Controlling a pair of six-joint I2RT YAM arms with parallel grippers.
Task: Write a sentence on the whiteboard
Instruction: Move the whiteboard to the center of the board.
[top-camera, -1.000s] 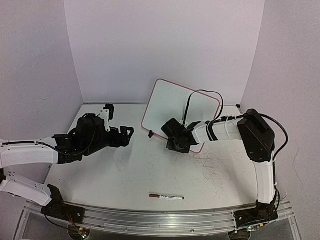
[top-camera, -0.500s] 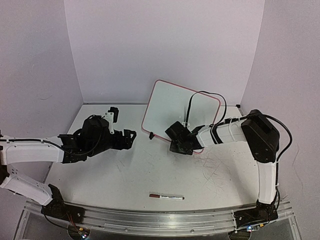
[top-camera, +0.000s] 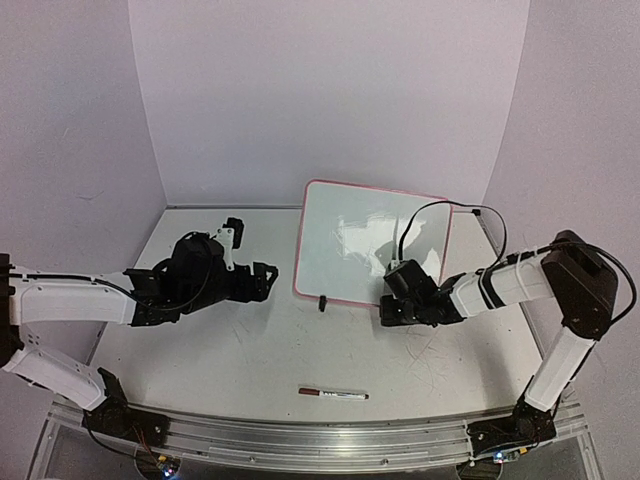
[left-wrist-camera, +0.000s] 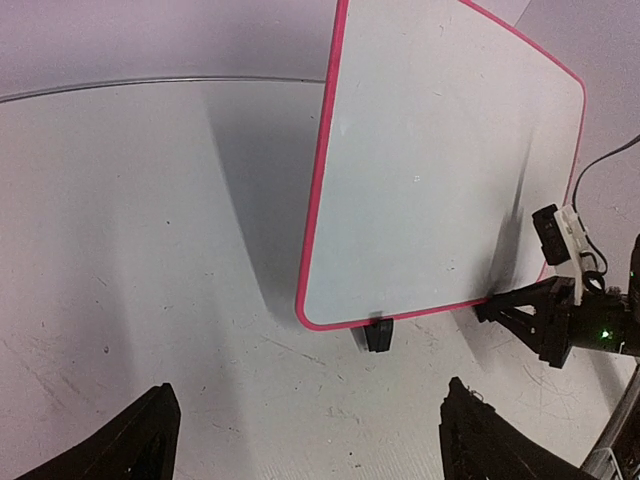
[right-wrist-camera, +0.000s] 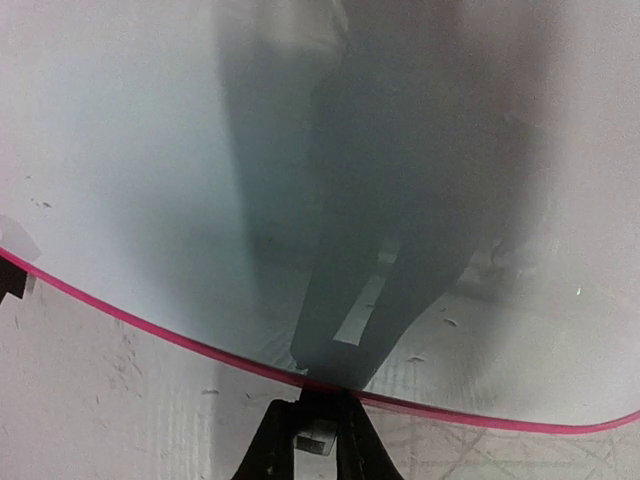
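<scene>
The whiteboard (top-camera: 370, 245), white with a pink-red rim, stands upright at the back middle of the table. Its face is blank and no sentence shows on it. My right gripper (top-camera: 393, 303) is shut on the board's lower rim near its right corner; in the right wrist view the fingers (right-wrist-camera: 275, 440) pinch the rim of the whiteboard (right-wrist-camera: 300, 150) at the bottom centre. My left gripper (top-camera: 263, 281) is open and empty, a short way left of the board. In the left wrist view the whiteboard (left-wrist-camera: 440, 170) stands ahead between the spread fingertips (left-wrist-camera: 155, 420).
A dark red marker (top-camera: 332, 394) lies on the table near the front edge, between the arms. One black clip foot (top-camera: 323, 303) sits under the board's lower rim, also seen in the left wrist view (left-wrist-camera: 377, 335). Purple walls close the back and sides.
The whiteboard has swung from tilted to upright and shifted right, carried by my right gripper. The right arm has stretched out to the right. My left gripper has moved slightly right.
</scene>
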